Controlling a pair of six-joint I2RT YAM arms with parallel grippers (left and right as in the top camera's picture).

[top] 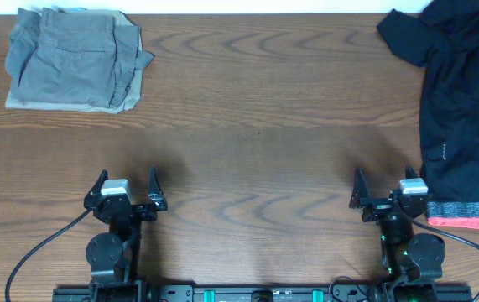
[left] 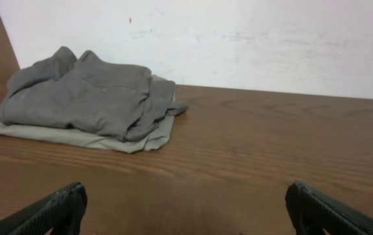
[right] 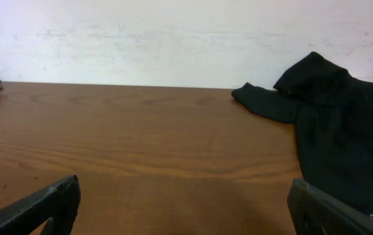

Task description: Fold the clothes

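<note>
A long black garment (top: pixel 461 101) lies down the table's right side, with a heather-grey and coral-red band (top: pixel 470 216) at its near end and a tiny white logo. It also shows at the right of the right wrist view (right: pixel 343 137). A folded grey-khaki pile (top: pixel 75 59) sits at the far left and fills the left of the left wrist view (left: pixel 88 98). My left gripper (top: pixel 127 189) is open and empty near the front edge (left: pixel 186 209). My right gripper (top: pixel 386 191) is open and empty (right: pixel 185 209), just left of the black garment's band.
The wooden table (top: pixel 256 126) stretches between the two garments. A white wall (left: pixel 238 39) runs behind its far edge. Black cables trail from both grippers at the front edge.
</note>
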